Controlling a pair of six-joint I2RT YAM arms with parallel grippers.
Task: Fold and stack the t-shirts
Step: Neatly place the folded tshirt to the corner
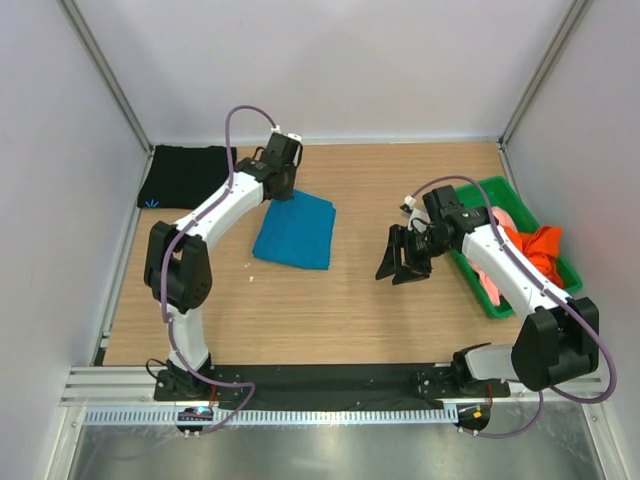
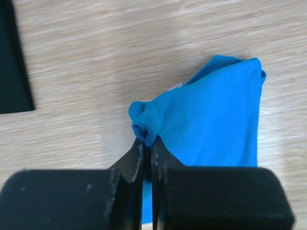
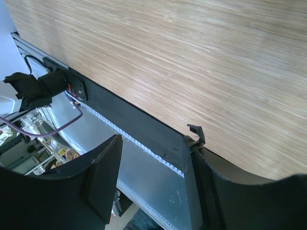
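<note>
Tabletop (image 1: 330,310): pale wood grain, matte. Left arm (image 1: 215,210) stretched far and inward, elbow folded low near its base. Right arm (image 1: 505,265) bent back over the green plastic tray (image 1: 497,311), wrist pointing inward. Black t-shirt (image 1: 185,175) lies flat as a rectangle in the far left corner. Teal-blue t-shirt (image 1: 295,232), soft knit, folded to a rough rectangle mid-tabletop. Orange t-shirt (image 1: 540,245) and pink t-shirt (image 1: 503,216) crumpled in the tray. Right hand (image 1: 398,272) spread, nothing between its fingers. Left hand (image 2: 147,143) pinching a bunched far corner of the teal-blue t-shirt.
</note>
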